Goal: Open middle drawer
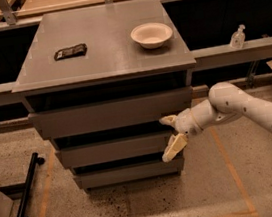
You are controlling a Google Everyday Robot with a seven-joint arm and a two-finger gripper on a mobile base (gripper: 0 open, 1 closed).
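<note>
At the right end of the middle drawer (111, 150), the claw (164, 139) straddles its front, spread, open floor (228, 188) beside.

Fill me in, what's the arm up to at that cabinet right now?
The robot's arm reaches in from the right, and its gripper sits at the right end of the middle drawer. Its fingers are open, one by the front's top edge and one lower, in front of its face. The drawer does not look pulled out yet. A white bowl and a dark packet lie on the cabinet top.
</note>
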